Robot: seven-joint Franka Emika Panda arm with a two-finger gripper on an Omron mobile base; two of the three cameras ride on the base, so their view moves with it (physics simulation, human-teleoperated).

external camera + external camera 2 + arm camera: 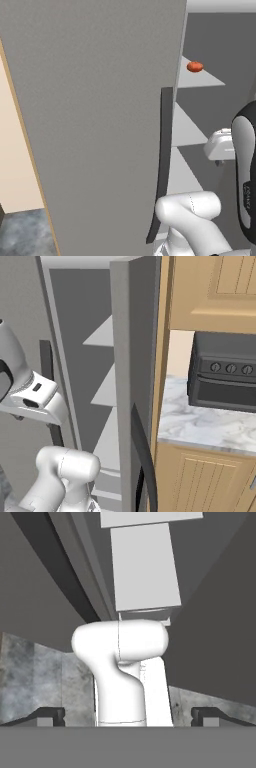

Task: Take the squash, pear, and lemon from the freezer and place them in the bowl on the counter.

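Observation:
The freezer stands open, and its broad grey door (100,125) with a long dark handle (165,160) takes up most of the left base view. A small orange-red rounded item (195,66) lies on an upper grey shelf (200,80); I cannot tell which fruit it is. The other shelves (102,391) look bare. My gripper (129,717) hangs in front of the freezer's opening, pointing down, open and holding nothing, with its fingertips (50,716) wide apart. The white hand (220,145) is level with a middle shelf. Pear, lemon and bowl are out of view.
To the right of the freezer, the white marble counter (210,426) carries a dark toaster oven with knobs (225,378). Wooden cabinets sit above it (215,291) and below it (200,481). A second dark curved handle (142,456) rises near the freezer's right wall. Grey floor (35,677) lies below the hand.

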